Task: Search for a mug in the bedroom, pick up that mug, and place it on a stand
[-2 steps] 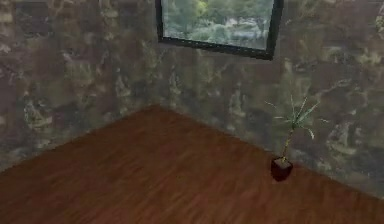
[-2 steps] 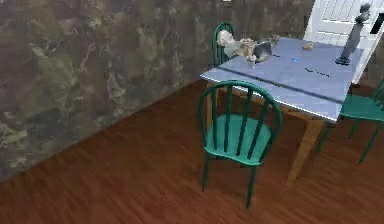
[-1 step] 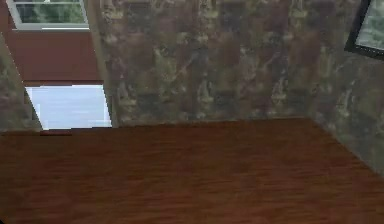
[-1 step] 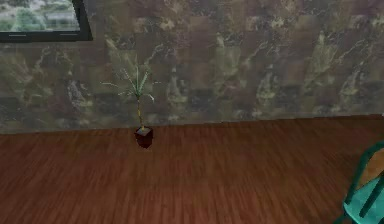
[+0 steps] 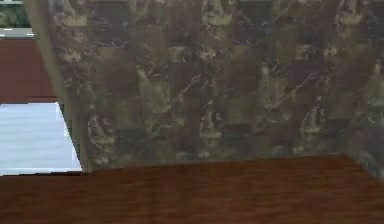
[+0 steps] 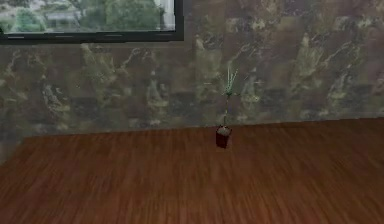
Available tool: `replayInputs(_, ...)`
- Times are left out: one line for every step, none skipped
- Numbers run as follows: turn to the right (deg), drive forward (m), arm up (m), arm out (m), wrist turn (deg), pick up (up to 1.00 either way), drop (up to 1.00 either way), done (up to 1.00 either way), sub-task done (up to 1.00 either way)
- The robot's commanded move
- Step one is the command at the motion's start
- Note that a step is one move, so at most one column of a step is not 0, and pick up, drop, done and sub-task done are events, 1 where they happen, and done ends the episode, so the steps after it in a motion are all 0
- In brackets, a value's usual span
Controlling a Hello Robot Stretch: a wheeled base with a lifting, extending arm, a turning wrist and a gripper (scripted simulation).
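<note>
Okay, you're facing the patterned wall [image 5: 220, 80] close up, so be turning toward what looks like a doorway [image 5: 35, 120], sweeping slowly; the hand's state, I can't tell.

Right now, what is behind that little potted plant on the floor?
Behind the potted plant is the mottled wall, meeting the wooden floor. The pot hides the small strip of floor directly behind it.
</note>
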Motion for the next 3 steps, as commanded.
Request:
replayInputs(-45.0,0.00,0.00,0.00,0.0,0.00,0.00,0.00,0.00)
replayInputs(-6.0,0.00,0.00,0.00,0.0,0.00,0.00,0.00,0.00)
replayInputs(0.0,1.00,0.00,0.00,0.0,0.00,0.00,0.00,0.00)
